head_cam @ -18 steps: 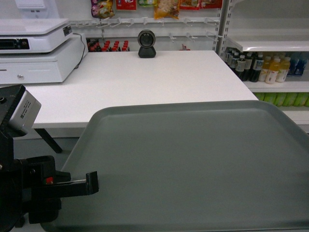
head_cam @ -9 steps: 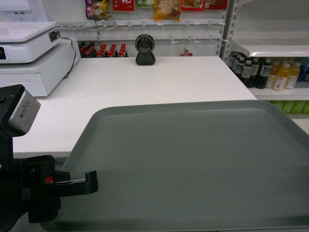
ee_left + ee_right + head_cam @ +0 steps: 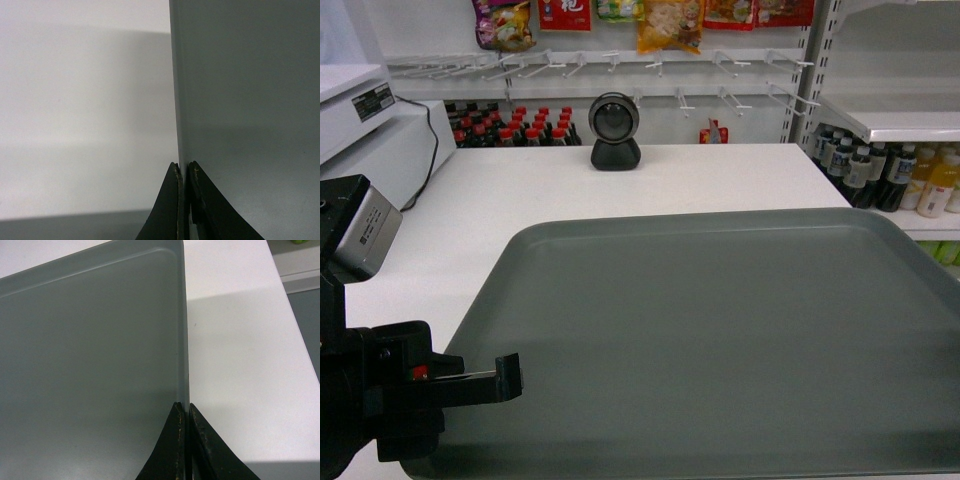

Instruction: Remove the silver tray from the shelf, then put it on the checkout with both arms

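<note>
The silver tray (image 3: 720,340) fills the lower half of the head view, held level above the checkout (image 3: 620,190), its far rim lying across the counter and its near edge running out of frame at 6 o'clock. The left gripper (image 3: 183,175) pinches the tray's left rim, both fingers pressed tight against the thin edge; in the head view it shows at 8 o'clock, its black finger (image 3: 508,377) hooked over the rim. The right gripper (image 3: 186,415) is clenched on the opposite rim in the same way, with the tray's rounded far corner at 12 o'clock from it and bare white counter at 3 o'clock.

Beyond the tray, toward 12 o'clock, open counter stretches to a round black scanner (image 3: 615,130) near the back edge. A white register (image 3: 380,140) sits at 10 o'clock, well apart from the tray. At 2 o'clock the counter's right edge ends before a shelf (image 3: 905,125) with bottles (image 3: 890,180) beneath it.
</note>
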Robot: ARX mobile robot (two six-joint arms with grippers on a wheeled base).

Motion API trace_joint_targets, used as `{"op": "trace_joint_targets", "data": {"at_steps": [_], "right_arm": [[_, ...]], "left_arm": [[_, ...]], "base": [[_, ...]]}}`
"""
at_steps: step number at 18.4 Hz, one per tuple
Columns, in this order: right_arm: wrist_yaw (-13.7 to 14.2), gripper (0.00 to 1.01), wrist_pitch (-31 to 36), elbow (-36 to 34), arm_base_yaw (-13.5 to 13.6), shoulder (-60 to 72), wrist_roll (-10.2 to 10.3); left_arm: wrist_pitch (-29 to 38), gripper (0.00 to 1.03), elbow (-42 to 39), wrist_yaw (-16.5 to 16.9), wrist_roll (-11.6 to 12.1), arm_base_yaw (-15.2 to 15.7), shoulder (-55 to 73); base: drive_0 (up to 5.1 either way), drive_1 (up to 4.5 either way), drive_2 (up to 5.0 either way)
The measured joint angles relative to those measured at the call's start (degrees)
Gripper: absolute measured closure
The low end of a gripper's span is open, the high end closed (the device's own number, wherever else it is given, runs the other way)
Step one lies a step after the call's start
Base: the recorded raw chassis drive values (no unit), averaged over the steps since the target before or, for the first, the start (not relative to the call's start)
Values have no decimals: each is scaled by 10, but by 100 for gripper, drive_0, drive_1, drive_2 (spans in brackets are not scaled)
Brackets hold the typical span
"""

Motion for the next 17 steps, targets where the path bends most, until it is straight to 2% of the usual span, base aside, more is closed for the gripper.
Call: {"op": "trace_joint_targets", "data": {"at_steps": [5,6,7,8,9,10,11,12,15,16,17], "right_arm": [[1,98,1,0,0,2,0],[0,98,0,0,0,2,0],[-3,98,2,0,0,2,0],[-27,98,44,-6,-2,12,-9],[-60,98,116,-7,0,47,-24],[-73,98,161,12,5,87,-28],[-68,98,191,36,13,124,-32],[-60,98,216,70,21,168,-31],[-37,98,228,178,40,303,-18],[-28,98,230,204,47,348,-16],[-22,98,215,226,50,384,-12]], "left_arm": [[1,100,2,2,0,0,2],[0,100,2,2,0,0,2],[-24,100,12,-28,-12,-8,7],[-45,100,32,-86,-16,-20,25],[-23,100,49,-136,-5,-20,58],[-7,99,75,-161,19,-11,84],[14,99,96,-174,43,-1,107],[47,99,125,-174,78,16,140],[129,99,198,-174,181,56,259],[151,99,214,-178,214,60,298],[145,99,233,-179,236,66,328]], "base": [[-12,412,-437],[0,0,0],[0,0,0],[0,0,0],[0,0,0],[0,0,0],[0,0,0],[0,0,0],[0,0,0],[0,0,0],[0,0,0]]}}
